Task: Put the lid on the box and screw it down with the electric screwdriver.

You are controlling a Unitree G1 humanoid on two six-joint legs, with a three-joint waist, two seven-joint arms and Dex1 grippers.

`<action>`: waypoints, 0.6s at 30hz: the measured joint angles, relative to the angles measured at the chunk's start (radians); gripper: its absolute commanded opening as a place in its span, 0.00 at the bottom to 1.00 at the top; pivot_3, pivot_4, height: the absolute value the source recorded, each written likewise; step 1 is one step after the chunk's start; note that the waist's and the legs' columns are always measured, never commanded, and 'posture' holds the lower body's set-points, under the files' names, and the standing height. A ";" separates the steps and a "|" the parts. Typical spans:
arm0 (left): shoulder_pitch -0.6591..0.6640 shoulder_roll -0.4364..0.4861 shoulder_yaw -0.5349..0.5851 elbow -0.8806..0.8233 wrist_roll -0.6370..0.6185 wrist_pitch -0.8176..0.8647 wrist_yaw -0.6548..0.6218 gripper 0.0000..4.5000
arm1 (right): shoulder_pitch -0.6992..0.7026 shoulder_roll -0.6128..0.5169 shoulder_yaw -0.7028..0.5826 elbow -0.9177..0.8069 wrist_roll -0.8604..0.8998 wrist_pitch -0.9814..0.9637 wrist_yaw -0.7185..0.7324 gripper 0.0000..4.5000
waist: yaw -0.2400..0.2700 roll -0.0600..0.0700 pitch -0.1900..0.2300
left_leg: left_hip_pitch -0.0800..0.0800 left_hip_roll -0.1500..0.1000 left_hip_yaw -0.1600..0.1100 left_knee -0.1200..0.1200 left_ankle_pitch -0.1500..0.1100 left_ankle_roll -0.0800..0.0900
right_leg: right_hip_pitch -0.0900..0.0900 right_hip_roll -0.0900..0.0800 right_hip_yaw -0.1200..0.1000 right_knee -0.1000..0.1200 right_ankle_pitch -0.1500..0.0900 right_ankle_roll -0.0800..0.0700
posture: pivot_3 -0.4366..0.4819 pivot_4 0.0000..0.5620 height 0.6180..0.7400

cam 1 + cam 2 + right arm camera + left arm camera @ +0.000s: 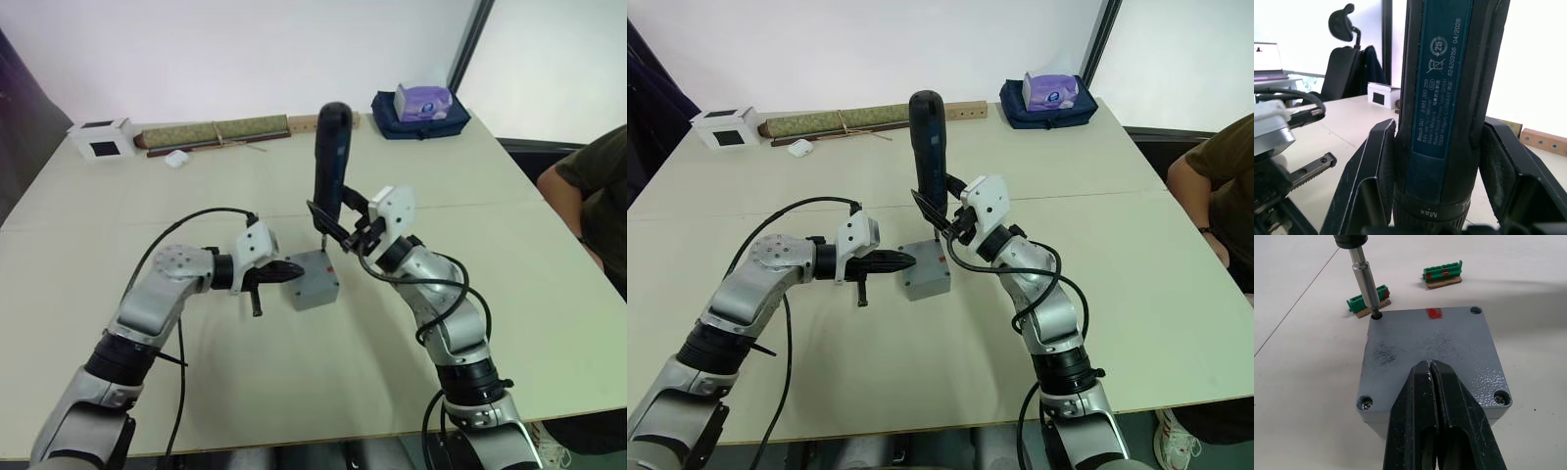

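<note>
The grey box [315, 284] stands mid-table with the lid [1430, 345] lying flat on it, a red mark at the lid's right edge. My left gripper [292, 271] is shut, and its closed fingertips [1422, 382] rest on the lid's top. The right gripper [341, 223] is shut on the electric screwdriver [330, 157], which is held upright over the box. Its metal bit [1365, 279] sits in one far corner hole of the lid. Screw heads show in the other three corners.
Two small green circuit pieces [1443, 274] lie just to the right of the box. At the table's far edge are a white box with a black square [101, 139], a rolled mat [216, 130] and a dark bag with a tissue pack [421, 106]. A person [588, 196] sits at the right.
</note>
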 measured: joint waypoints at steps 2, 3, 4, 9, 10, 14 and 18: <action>0.000 0.000 -0.003 0.000 0.001 0.000 -0.004 0.00 | 0.005 -0.001 0.011 -0.003 -0.008 0.001 -0.003 0.41 | 0.000 0.000 -0.001 | 0.002 0.000 0.000 0.000 0.000 0.000 | 0.002 0.000 0.000 0.000 0.000 0.000 | 0.48 0.27 1.00; 0.000 0.000 -0.004 0.001 0.003 0.000 -0.004 0.00 | 0.006 0.000 0.014 -0.005 -0.010 0.004 -0.008 0.41 | 0.000 0.000 -0.001 | 0.003 0.000 0.000 0.000 0.000 0.000 | 0.003 0.000 0.000 0.000 0.000 0.000 | 0.48 0.27 1.00; 0.000 0.000 -0.004 0.003 0.004 0.000 -0.004 0.00 | 0.007 0.000 0.014 -0.006 -0.012 0.008 -0.013 0.41 | 0.000 0.000 -0.001 | 0.005 0.000 0.000 0.000 0.000 0.000 | 0.005 0.000 0.000 0.000 0.000 0.000 | 0.48 0.27 1.00; 0.005 0.000 -0.006 0.011 0.017 0.000 -0.005 0.00 | 0.009 0.000 0.026 -0.003 -0.034 0.037 -0.041 0.41 | -0.001 0.000 -0.001 | 0.018 0.000 0.000 -0.002 0.000 0.000 | 0.018 0.000 0.000 -0.003 -0.001 0.000 | 0.48 0.27 1.00; 0.006 0.000 -0.006 0.011 0.018 0.000 -0.005 0.00 | 0.007 0.000 0.029 -0.004 -0.037 0.047 -0.046 0.41 | -0.001 -0.001 -0.003 | 0.018 0.000 0.000 -0.002 0.000 0.000 | 0.019 0.000 0.000 -0.003 -0.001 0.000 | 0.48 0.27 1.00; 0.009 0.000 -0.009 0.014 0.026 0.000 -0.009 0.00 | 0.000 -0.003 0.030 -0.005 -0.041 0.094 -0.059 0.41 | -0.001 -0.003 -0.010 | 0.019 0.000 0.000 -0.002 0.000 0.000 | 0.019 0.000 0.000 -0.003 -0.001 0.000 | 0.48 0.27 1.00; 0.012 0.000 -0.013 0.023 0.037 -0.002 -0.013 0.00 | -0.008 -0.009 0.042 -0.007 -0.056 0.136 -0.078 0.41 | 0.000 -0.005 -0.020 | 0.021 0.000 0.000 -0.002 0.000 0.001 | 0.022 0.000 0.000 -0.003 -0.001 -0.001 | 0.48 0.27 1.00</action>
